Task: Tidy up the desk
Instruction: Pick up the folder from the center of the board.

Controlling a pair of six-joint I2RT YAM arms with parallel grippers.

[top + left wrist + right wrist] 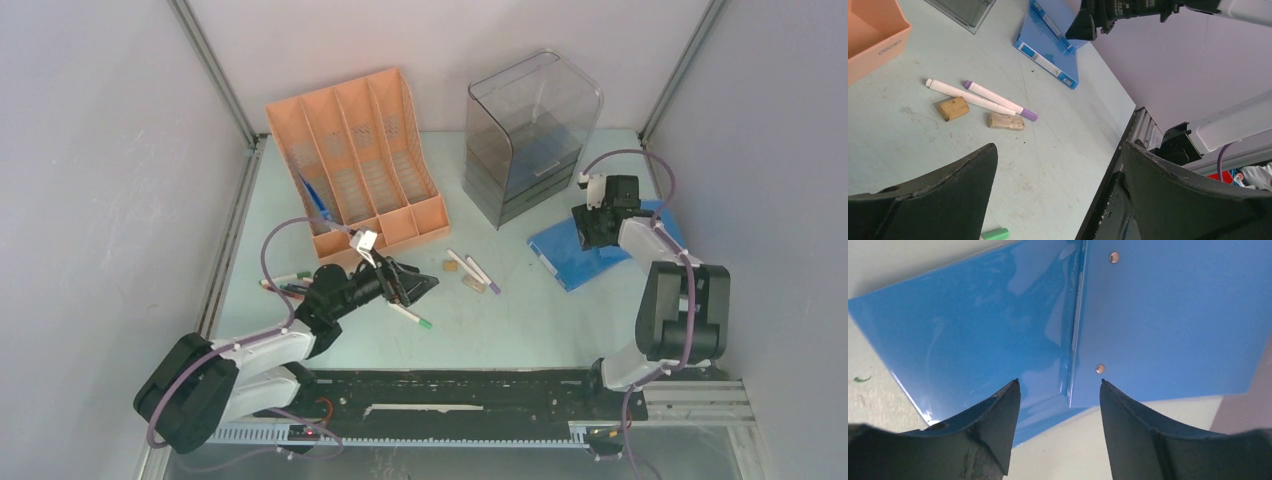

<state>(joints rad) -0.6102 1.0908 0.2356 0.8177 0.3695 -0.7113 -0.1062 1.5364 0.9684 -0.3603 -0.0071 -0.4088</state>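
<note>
Little looks sorted on the pale green table [520, 330] that spans the cell: 2 markers [993, 96], 2 cork blocks [953, 108] and a blue folder [565, 262] lie loose near the grey drawers. The left gripper [1059, 146] hovers with jaws wide and empty. The right gripper [1059, 385] has its jaws apart over the folder's fold, contact unclear. Pens [285, 285] sit half-hidden by the left arm.

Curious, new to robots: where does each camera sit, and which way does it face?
Top external: above and behind, looking down at the desk; left arm and right arm show.
Left wrist: on the left arm, facing markers; left gripper frames it.
Right wrist: on the right arm, facing the blue folder; right gripper frames it.
All three share the blue folder.
</note>
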